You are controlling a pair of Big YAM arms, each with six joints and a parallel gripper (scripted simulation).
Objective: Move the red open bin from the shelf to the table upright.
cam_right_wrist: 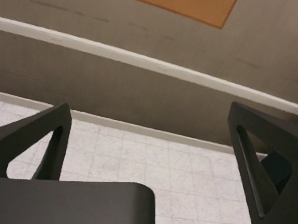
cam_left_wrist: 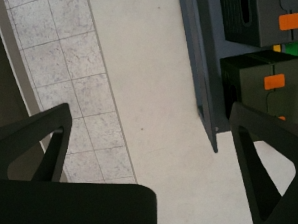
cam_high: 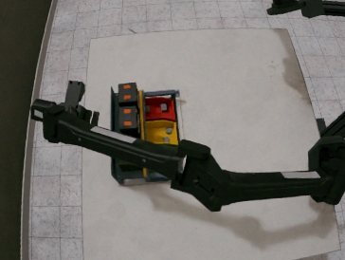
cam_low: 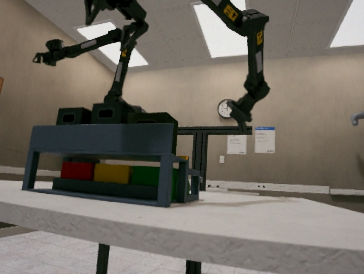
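Observation:
The red open bin [cam_high: 158,113] [cam_low: 77,171] stands on the lower level of the blue-grey shelf [cam_high: 114,106] [cam_low: 100,140] [cam_left_wrist: 202,75], at one end, with small grey parts in it. My left gripper [cam_high: 84,102] [cam_left_wrist: 150,111] is open and empty. It hangs above the table's edge beside the shelf, on the side away from the red bin. My right gripper [cam_low: 41,58] [cam_right_wrist: 149,111] is open and empty. It is held high and far from the shelf, facing a wall and the floor.
A yellow bin [cam_high: 161,134] [cam_low: 112,173] with parts stands next to the red one, and a green bin [cam_low: 147,176] beyond it. Three dark closed bins [cam_high: 128,119] [cam_high: 127,92] [cam_left_wrist: 260,90] with orange marks stand on the shelf top. The left arm's forearm crosses over the shelf. The white table [cam_high: 227,85] [cam_low: 225,225] extends beside the shelf.

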